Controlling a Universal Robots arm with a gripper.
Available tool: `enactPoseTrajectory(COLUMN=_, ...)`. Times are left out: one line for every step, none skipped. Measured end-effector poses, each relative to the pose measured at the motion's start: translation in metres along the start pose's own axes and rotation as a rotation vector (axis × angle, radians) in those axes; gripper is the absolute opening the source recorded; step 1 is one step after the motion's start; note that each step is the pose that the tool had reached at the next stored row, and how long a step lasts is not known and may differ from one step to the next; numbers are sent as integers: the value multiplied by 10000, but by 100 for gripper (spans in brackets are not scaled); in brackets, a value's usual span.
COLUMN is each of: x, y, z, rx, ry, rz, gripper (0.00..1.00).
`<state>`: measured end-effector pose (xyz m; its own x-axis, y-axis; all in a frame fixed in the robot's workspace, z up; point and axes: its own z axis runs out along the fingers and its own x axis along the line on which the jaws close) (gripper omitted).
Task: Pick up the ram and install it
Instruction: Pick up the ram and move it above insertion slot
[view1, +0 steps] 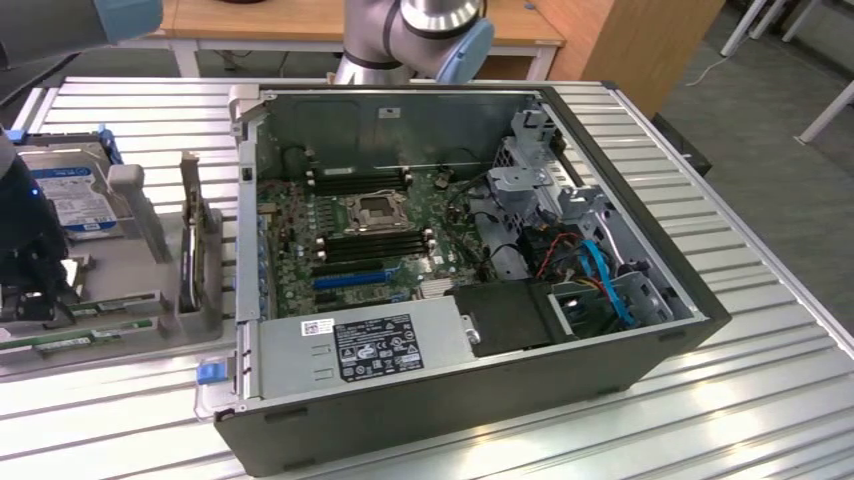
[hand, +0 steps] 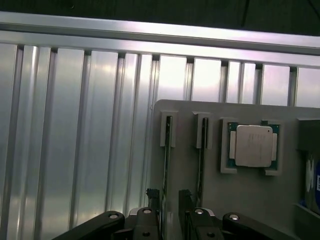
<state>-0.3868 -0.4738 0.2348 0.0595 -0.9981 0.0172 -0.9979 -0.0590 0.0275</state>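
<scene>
The ram (view1: 70, 339) stands on edge in a slot of the grey tray (view1: 134, 270). In the exterior view the tray rests on a ribbed metal table (view1: 747, 400), with a wooden desk (view1: 267, 20) beyond it. The tray also carries a hard drive (view1: 74, 195) and an upright expansion card (view1: 200, 260). Just beside the tray is an open computer case (view1: 641, 350) holding a motherboard (view1: 360, 230) and a power supply (view1: 360, 350). The gripper (view1: 34, 310) hangs over the tray.

In the wrist view, the tray (hand: 250, 205) lies on the table's slats (hand: 75, 125). The ram (hand: 167, 160) fills one slot, a second stick (hand: 201, 160) the next, and a processor (hand: 254, 145) a square pocket. The gripper (hand: 167, 194) is open, with its fingers (hand: 150, 197) on either side of the ram.
</scene>
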Motion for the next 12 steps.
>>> enactPoseTrajectory(x=0, y=-1, z=18, rx=0, ry=0, rz=0, gripper=29)
enactPoseTrajectory(x=0, y=-1, z=36, rx=1, ry=0, rz=0, gripper=29)
enactPoseTrajectory(x=0, y=-1, z=55, rx=0, ry=1, rz=0, gripper=29)
enactPoseTrajectory(x=0, y=-2, z=73, rx=0, ry=0, rz=0, gripper=29)
enactPoseTrajectory(x=0, y=-3, z=91, rx=0, ry=1, rz=0, gripper=29)
enactPoseTrajectory(x=0, y=-3, z=109, rx=0, ry=0, rz=0, gripper=29)
enactPoseTrajectory(x=0, y=-3, z=128, rx=1, ry=0, rz=0, gripper=29)
enactPoseTrajectory(x=0, y=-4, z=146, rx=0, ry=0, rz=0, gripper=29)
enactPoseTrajectory(x=0, y=-5, z=163, rx=1, ry=-1, rz=0, gripper=29)
enactPoseTrajectory(x=0, y=-5, z=183, rx=0, ry=0, rz=0, gripper=29)
enactPoseTrajectory(x=0, y=-5, z=200, rx=0, ry=0, rz=0, gripper=29)
enactPoseTrajectory(x=1, y=-6, z=218, rx=0, ry=0, rz=0, gripper=29)
